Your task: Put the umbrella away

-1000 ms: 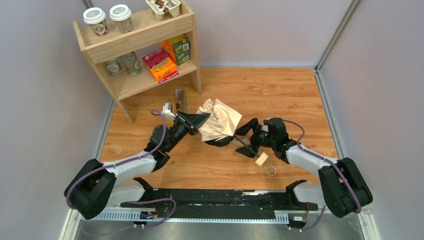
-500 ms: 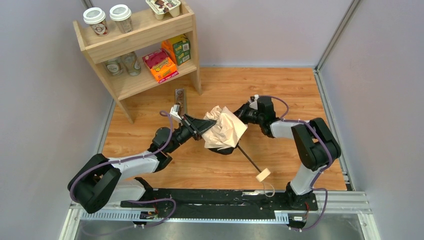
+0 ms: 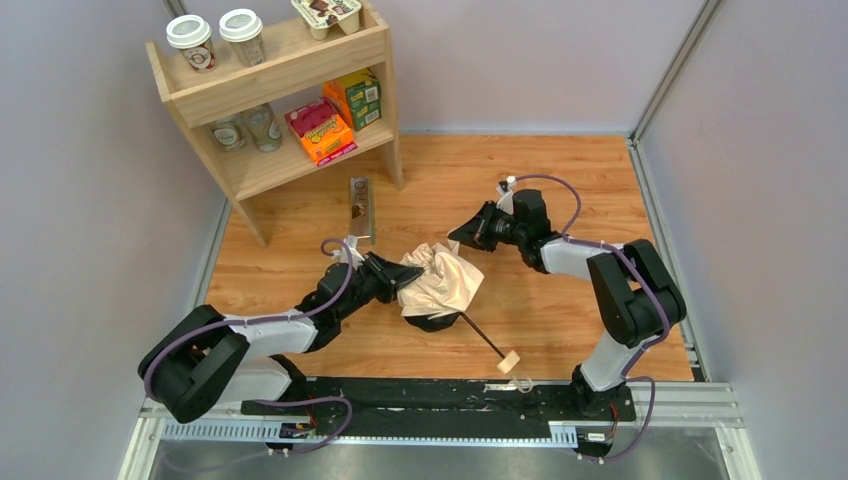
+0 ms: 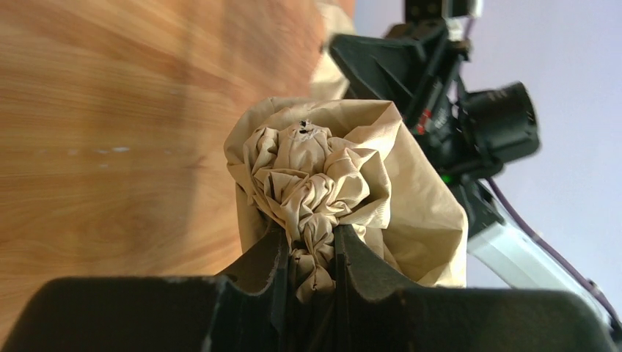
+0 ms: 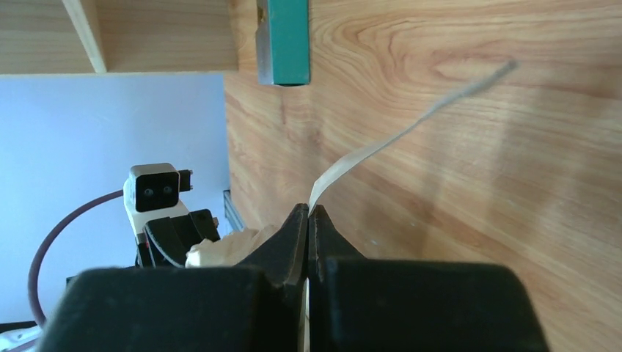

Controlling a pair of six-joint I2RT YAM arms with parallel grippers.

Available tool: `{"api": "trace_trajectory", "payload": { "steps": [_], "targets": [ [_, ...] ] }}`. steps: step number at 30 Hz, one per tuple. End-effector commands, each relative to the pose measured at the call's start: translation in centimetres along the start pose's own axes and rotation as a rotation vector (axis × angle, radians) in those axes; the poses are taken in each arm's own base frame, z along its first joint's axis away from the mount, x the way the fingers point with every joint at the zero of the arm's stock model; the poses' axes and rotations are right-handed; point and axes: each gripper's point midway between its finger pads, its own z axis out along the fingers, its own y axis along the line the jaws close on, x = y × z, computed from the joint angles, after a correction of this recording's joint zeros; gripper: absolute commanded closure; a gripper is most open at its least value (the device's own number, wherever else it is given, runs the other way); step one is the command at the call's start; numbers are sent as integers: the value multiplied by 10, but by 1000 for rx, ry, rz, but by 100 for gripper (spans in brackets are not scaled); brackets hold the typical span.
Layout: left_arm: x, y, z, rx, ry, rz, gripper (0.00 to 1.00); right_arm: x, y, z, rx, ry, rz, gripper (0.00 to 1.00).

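The umbrella (image 3: 447, 283) is held above the wooden floor, its beige canopy (image 4: 315, 165) crumpled. Its black shaft (image 3: 483, 338) runs toward the near edge and ends in a light wooden knob (image 3: 508, 362) with a loop strap. My left gripper (image 3: 399, 283) is shut on a twisted bunch of the canopy fabric, seen between the jaws of the left gripper (image 4: 309, 238) in the wrist view. My right gripper (image 3: 461, 238) hangs just beyond the canopy's far side. The right gripper (image 5: 309, 213) is shut on a thin pale strap (image 5: 411, 125) that trails away over the floor.
A wooden shelf (image 3: 290, 100) stands at the back left with cups, glasses and snack boxes. A narrow green-and-metal bar (image 3: 360, 203) lies on the floor by the shelf's foot, also the bar (image 5: 283, 40) in the right wrist view. Grey walls close in both sides.
My right gripper left the canopy's right edge, swung to the canopy's far side and shut on the strap. My left gripper drew the umbrella nearer and lower.
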Motion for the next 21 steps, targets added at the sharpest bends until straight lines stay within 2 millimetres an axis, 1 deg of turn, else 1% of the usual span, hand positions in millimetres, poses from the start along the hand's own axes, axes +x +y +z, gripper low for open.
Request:
{"api": "trace_trajectory", "payload": {
  "steps": [1, 2, 4, 7, 8, 11, 13, 16, 18, 19, 20, 21],
  "targets": [
    [7, 43, 0, -154, 16, 3, 100, -29, -11, 5, 39, -129, -116, 100],
    [7, 45, 2, -162, 16, 11, 100, -28, -16, 7, 42, -129, -118, 100],
    [7, 58, 4, -203, 16, -1, 100, -26, -28, 12, 73, -114, -143, 100],
    [9, 77, 6, -257, 20, -38, 100, -26, -48, 13, 177, -82, -193, 100],
    [10, 80, 6, -267, 24, -41, 100, -28, -49, 13, 198, -82, -213, 100],
    [16, 101, 4, -340, 46, -62, 100, -28, -59, 11, 253, -63, -270, 100],
    [19, 110, 3, -372, 57, -81, 100, -28, -66, 11, 289, -41, -293, 100],
    [21, 118, 2, -406, 65, -95, 100, -29, -75, 10, 325, -37, -325, 99],
    [21, 121, 0, -433, 68, -89, 100, -34, -80, 9, 362, -36, -350, 93],
    [21, 121, -1, -441, 66, -89, 100, -34, -85, 7, 394, -28, -352, 91],
    [20, 125, -4, -467, 60, -90, 100, -39, -84, 6, 414, -23, -378, 87],
    [19, 123, -4, -468, 59, -82, 100, -40, -87, 2, 453, -6, -392, 80]
  ]
}}
